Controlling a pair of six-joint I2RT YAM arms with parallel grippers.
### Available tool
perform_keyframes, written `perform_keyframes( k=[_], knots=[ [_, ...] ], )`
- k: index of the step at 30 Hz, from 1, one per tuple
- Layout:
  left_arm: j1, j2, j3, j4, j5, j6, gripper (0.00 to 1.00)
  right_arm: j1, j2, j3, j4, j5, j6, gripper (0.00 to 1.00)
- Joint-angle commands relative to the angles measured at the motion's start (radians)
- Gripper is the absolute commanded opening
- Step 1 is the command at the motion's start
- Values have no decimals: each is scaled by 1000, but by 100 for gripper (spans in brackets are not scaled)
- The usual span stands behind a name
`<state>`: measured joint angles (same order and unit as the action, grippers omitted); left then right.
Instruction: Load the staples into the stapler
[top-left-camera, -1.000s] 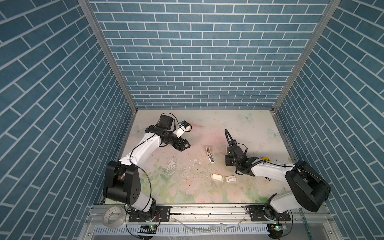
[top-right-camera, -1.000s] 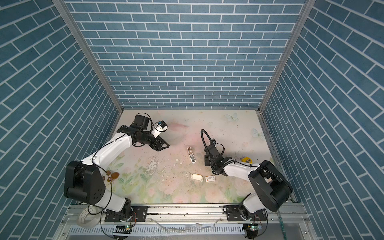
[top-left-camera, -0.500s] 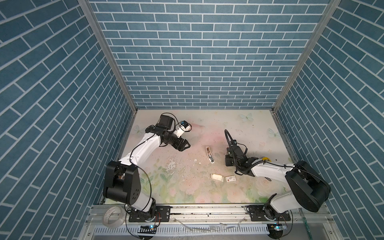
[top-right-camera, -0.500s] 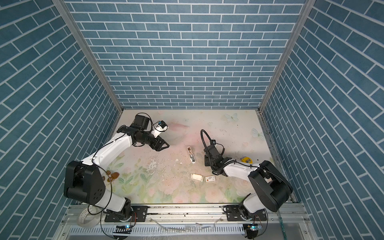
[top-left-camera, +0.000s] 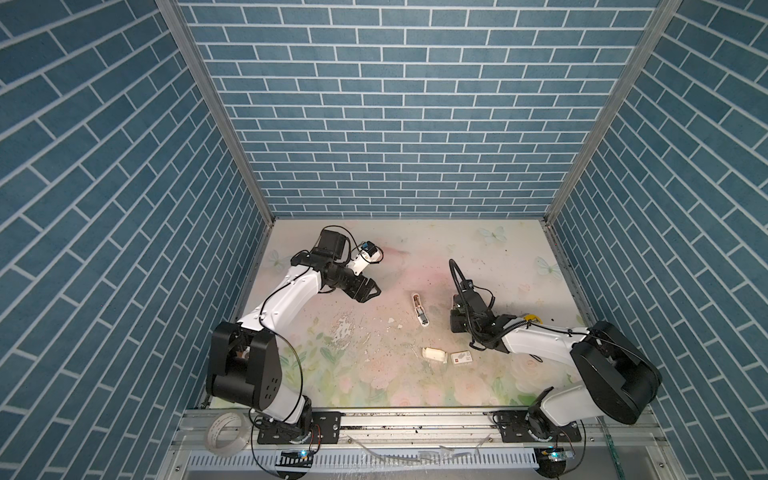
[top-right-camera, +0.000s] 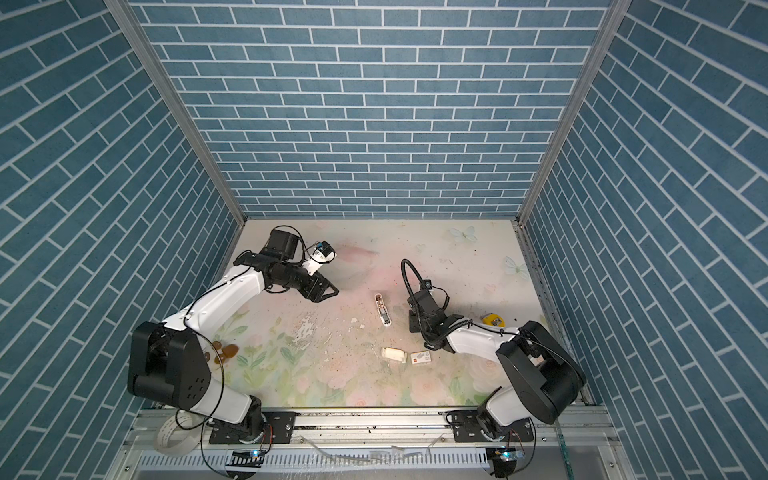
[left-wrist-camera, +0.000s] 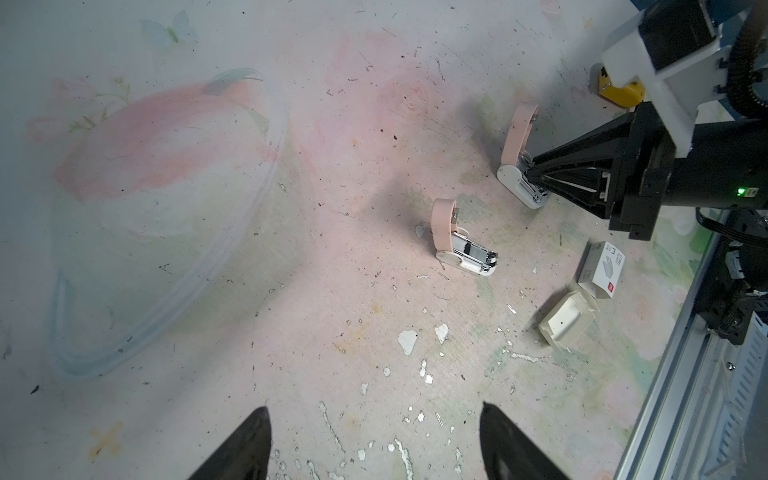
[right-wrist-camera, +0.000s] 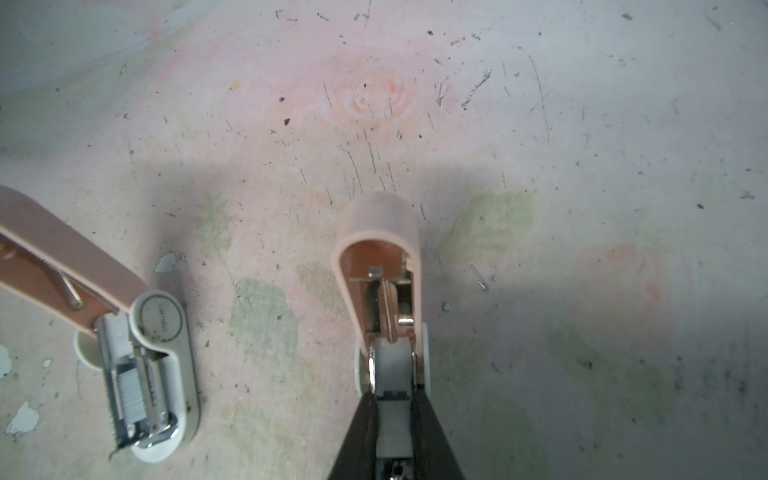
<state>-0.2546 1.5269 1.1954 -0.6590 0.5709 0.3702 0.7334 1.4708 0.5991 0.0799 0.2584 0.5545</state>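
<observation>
The right pincer (right-wrist-camera: 392, 399) is closed on the gripped stapler (right-wrist-camera: 376, 232), its two black fingers (right-wrist-camera: 361, 432) pressed against either side of the white body at the end nearest the wrist. The pink lid is swung up and away from the fingertips, baring the spring and metal rail beneath. The left wrist view shows the same hold, with the right pincer (left-wrist-camera: 532, 174) meeting the gripped stapler (left-wrist-camera: 515, 141) low on the mat. A second one, the free stapler (right-wrist-camera: 145, 365), lies just beside the right pincer without touching it, also with its pink lid thrown back. The staples (right-wrist-camera: 129, 388) sit as a silver-grey ribbed strip in its open metal channel. In both top views the free stapler (top-left-camera: 419, 311) (top-right-camera: 383, 311) lies between the two pincers, much nearer the right one (top-left-camera: 456, 322). The left pincer (top-left-camera: 368, 291) (top-right-camera: 326, 292) hangs above the mat well apart from it, jaws spread wide and holding nothing, its fingertips (left-wrist-camera: 259, 419) framing bare mat. A small white cardboard tray (left-wrist-camera: 567, 322) and a white sleeve with a red mark (left-wrist-camera: 602, 264) lie side by side near the right pincer, on the side toward the arms' bases. A yellow object (left-wrist-camera: 621, 89) rests behind the right pincer, beside its arm.
</observation>
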Motion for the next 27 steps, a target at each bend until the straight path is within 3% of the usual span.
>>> perform_keyframes(
  k=[1, 27],
  knots=[
    [6, -18, -5, -5, 14, -2, 80, 8, 4, -13, -43, 1, 41, 17],
    [6, -23, -7, -6, 12, -2, 80, 9, 0, -3, -51, 0, 39, 21]
  ],
)
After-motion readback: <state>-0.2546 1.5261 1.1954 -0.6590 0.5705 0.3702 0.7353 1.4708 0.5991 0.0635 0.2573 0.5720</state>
